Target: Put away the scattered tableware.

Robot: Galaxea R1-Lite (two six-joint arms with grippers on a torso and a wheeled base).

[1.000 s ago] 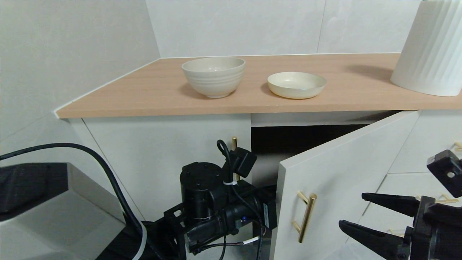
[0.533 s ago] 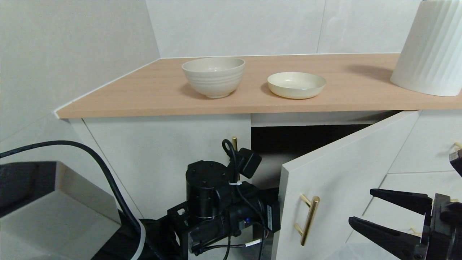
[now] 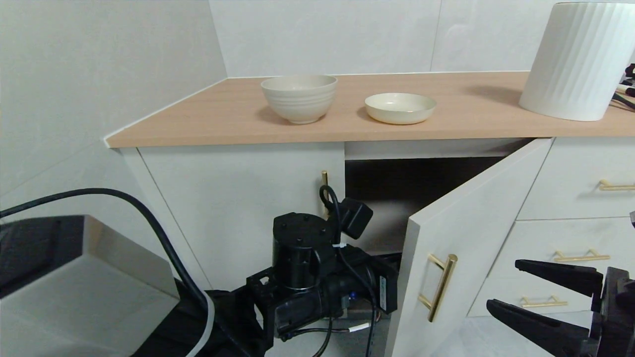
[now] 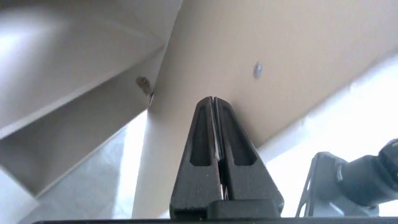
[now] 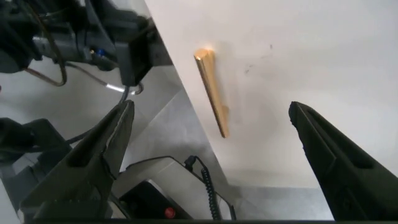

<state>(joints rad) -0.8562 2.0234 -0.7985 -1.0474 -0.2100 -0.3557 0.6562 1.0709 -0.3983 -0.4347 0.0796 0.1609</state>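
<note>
A cream ribbed bowl (image 3: 299,98) and a shallow cream dish (image 3: 400,107) stand side by side on the wooden counter (image 3: 223,119). Below them a white cabinet door (image 3: 466,233) with a gold handle (image 3: 439,287) stands partly open, the dark cabinet inside (image 3: 412,181) behind it. My left arm (image 3: 322,277) is low at the opening; its gripper (image 4: 213,102) is shut with nothing in it, close to the door's inner face (image 4: 280,56). In front of the door my right gripper (image 3: 545,300) stands open, its fingers to the right of the handle (image 5: 212,93) and off it.
A tall white ribbed container (image 3: 575,62) stands on the counter at the right. Drawers with gold handles (image 3: 615,186) lie right of the open door. A tiled wall (image 3: 99,64) closes the left side. A closed white door (image 3: 238,198) is left of the opening.
The head camera has pulled back, so the counter looks farther off. The cabinet door has swung somewhat wider, with the left arm shifting right behind it. The right gripper stays open.
</note>
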